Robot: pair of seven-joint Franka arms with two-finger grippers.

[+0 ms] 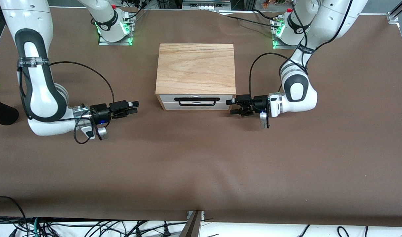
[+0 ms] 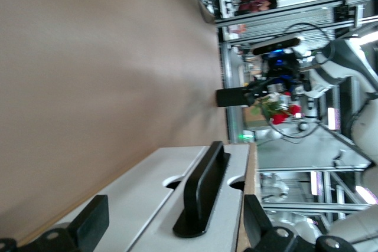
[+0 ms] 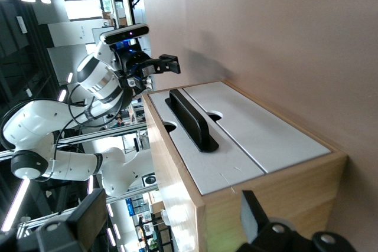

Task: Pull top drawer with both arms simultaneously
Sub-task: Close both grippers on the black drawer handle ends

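We see a wooden cabinet (image 1: 196,67) in the middle of the brown counter (image 1: 201,171), its front facing the front camera. The top drawer (image 1: 196,97) sits shut, its black handle (image 1: 197,101) untouched. The left claw (image 1: 234,106) hovers just beside the cabinet's front corner at the left arm's end, fingers spread wide and empty. The right claw (image 1: 134,108) hangs well above the counter toward the right arm's end, apart from the cabinet, also wide and empty.
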